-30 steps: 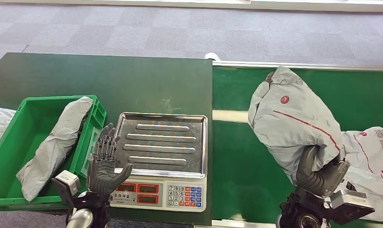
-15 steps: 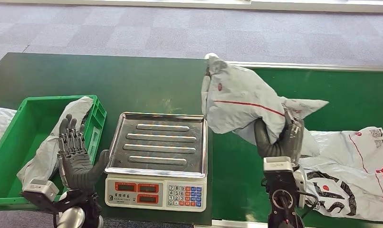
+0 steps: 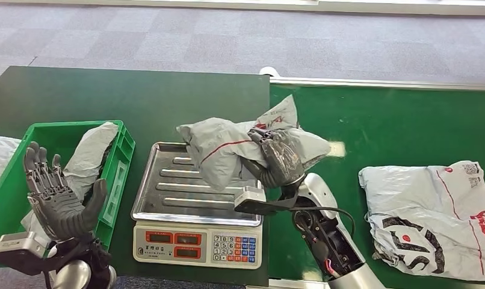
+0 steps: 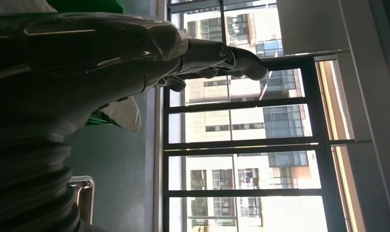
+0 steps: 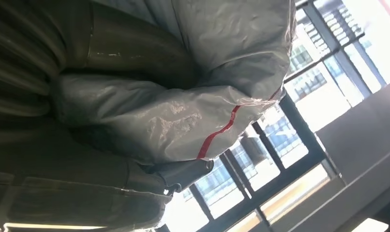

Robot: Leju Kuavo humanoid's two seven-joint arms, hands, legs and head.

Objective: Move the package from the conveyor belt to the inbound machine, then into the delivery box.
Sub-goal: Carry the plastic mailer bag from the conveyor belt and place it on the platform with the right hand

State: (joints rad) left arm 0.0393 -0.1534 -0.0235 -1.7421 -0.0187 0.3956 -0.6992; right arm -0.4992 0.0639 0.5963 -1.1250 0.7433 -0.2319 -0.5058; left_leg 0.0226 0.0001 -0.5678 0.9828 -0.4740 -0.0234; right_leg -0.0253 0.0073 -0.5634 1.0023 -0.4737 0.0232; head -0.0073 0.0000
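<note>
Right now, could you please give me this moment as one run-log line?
right hand: holds grey package over scale tray | left hand: open, above green bin | another package: on belt

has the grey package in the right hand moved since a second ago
Yes. The grey package, gripped by the right hand, went left off the conveyor belt and is now over the scale tray.

Dark green flat table (image 3: 138, 99) carries green plastic crate (image 3: 123, 158) and steel-tray digital scale (image 3: 195, 241) side by side, with bright green conveyor belt (image 3: 396, 126) abutting it, a flat grey printed mailer bag (image 3: 435, 208) lying on it.
</note>
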